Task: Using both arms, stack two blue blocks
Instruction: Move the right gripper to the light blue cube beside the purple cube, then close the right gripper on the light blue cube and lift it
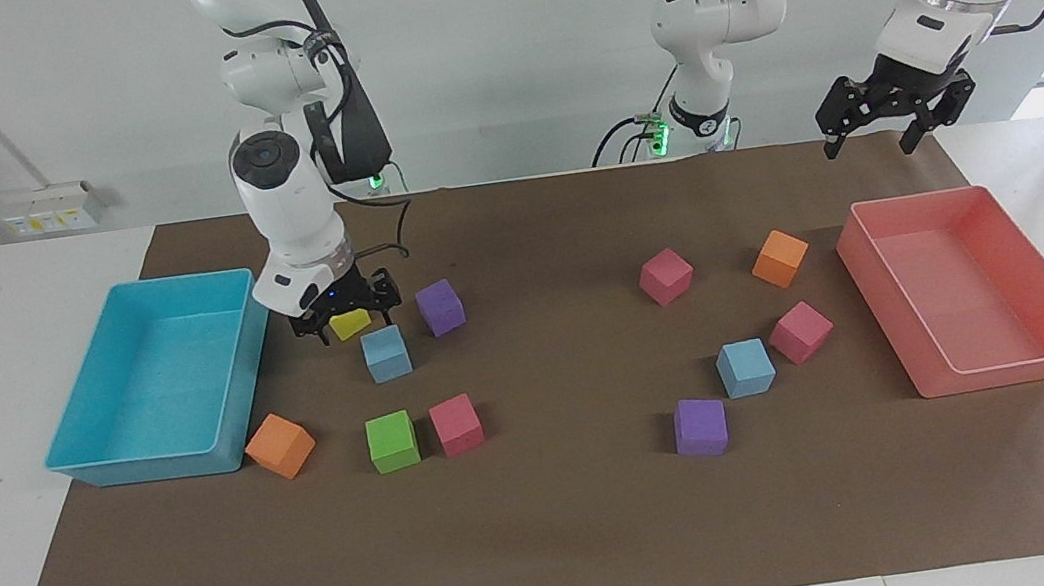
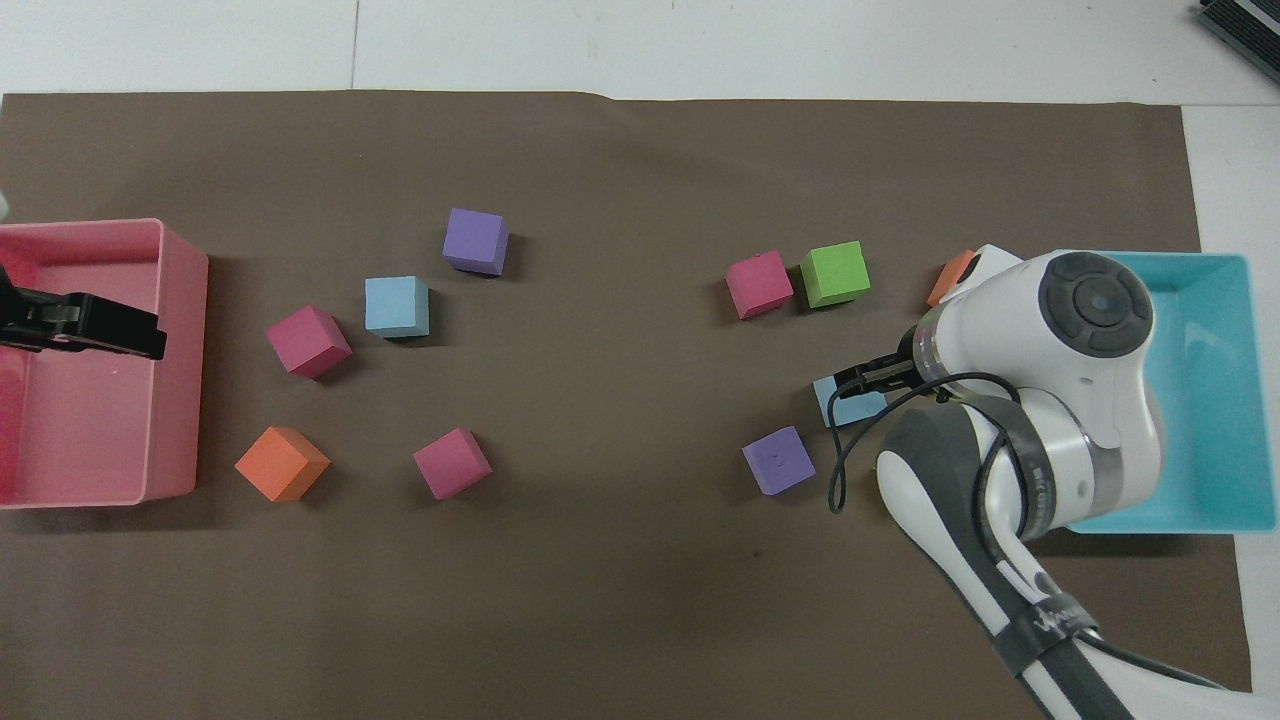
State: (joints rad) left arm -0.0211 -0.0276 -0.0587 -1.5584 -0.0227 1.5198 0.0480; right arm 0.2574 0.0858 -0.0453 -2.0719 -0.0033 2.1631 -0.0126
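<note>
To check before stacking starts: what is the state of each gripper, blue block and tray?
Right gripper: open, empty, low over the yellow cube.
Left gripper: open, empty, waiting raised near the pink tray.
Blue block at the right arm's end: on the mat, unstacked.
Blue block at the left arm's end: on the mat, unstacked.
Turquoise tray: empty.
Pink tray: empty.

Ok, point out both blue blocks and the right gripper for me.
Blue block by yellow cube [image 1: 386, 352]: facing view, front face.
Blue block by purple cube [image 1: 745, 368]: facing view, top face.
Right gripper [image 1: 348, 318]: facing view, between fingertips.
</note>
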